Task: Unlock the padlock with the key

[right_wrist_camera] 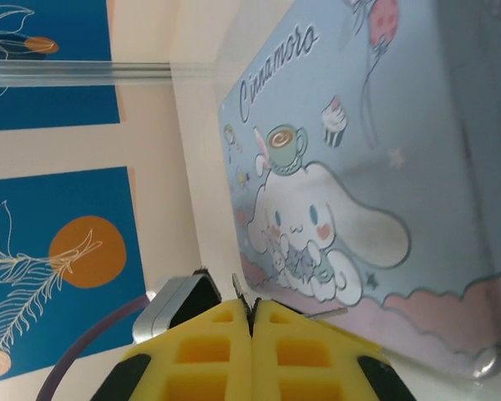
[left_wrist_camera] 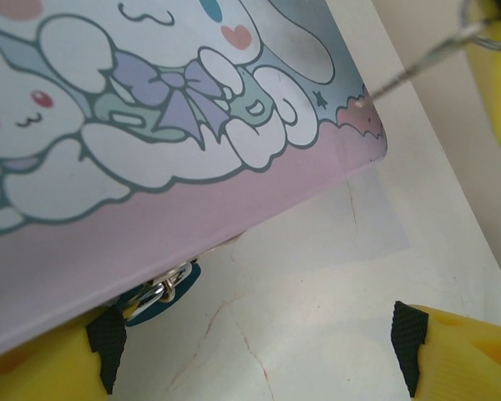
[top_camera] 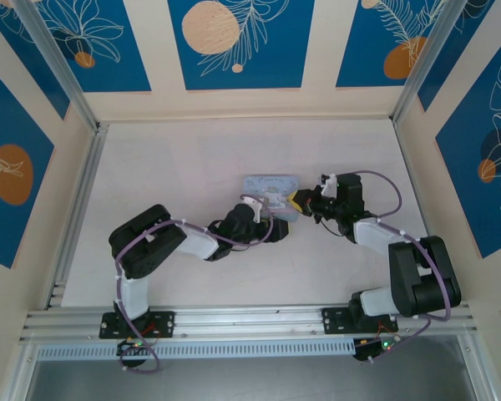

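Observation:
The tiny teal padlock (left_wrist_camera: pixel 161 294) with its metal shackle peeks out from under the near edge of the cartoon-printed tin (left_wrist_camera: pixel 150 125), right beside my left gripper's left finger (left_wrist_camera: pixel 42 368). My left gripper (left_wrist_camera: pixel 259 351) is open, with bare table between its fingers. My right gripper (right_wrist_camera: pixel 252 313) is shut on the thin silver key (right_wrist_camera: pixel 240 289), whose toothed blade sticks out between the pads. In the left wrist view the key (left_wrist_camera: pixel 413 65) reaches down from the right gripper's yellow finger towards the tin's corner. From above, both grippers (top_camera: pixel 267 219) (top_camera: pixel 299 200) meet at the tin (top_camera: pixel 269 185).
The pale tabletop (top_camera: pixel 167 167) is walled by blue-and-cream panels, with aluminium rails along the left side and near edge. The left arm's grey wrist housing (right_wrist_camera: pixel 175 305) shows just left of my right fingers.

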Tool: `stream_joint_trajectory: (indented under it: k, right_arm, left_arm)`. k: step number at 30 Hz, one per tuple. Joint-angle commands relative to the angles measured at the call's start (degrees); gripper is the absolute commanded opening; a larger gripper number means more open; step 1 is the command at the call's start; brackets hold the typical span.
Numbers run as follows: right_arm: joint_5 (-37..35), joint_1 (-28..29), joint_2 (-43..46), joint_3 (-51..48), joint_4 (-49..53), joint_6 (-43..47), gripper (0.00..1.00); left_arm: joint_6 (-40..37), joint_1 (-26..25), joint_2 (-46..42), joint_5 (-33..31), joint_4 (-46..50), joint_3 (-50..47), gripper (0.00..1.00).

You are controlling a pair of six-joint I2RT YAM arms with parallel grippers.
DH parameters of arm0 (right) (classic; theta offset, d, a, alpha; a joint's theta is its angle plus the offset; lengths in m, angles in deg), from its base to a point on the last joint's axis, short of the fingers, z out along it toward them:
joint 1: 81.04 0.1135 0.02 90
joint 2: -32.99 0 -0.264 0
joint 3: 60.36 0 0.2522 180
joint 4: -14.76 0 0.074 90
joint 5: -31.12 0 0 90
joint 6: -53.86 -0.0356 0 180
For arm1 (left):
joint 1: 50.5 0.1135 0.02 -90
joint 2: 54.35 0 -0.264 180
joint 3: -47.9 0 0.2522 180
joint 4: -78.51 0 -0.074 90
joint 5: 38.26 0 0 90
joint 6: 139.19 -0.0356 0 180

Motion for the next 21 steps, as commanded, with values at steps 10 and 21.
stream_joint_trajectory:
  k: [10, 21]
  right_arm:
    - [1.4, -1.2, -6.2, 0.8, -5.4, 0.7, 0.0]
    - [1.7, -1.1, -7.8, -0.2, -7.2, 0.2, 0.0]
  left_arm:
    - [-5.3, -0.7, -1.2, -9.4, 13.0, 1.9, 0.84]
    - [-7.6, -1.8, 0.4, -10.0, 16.5, 6.7, 0.83]
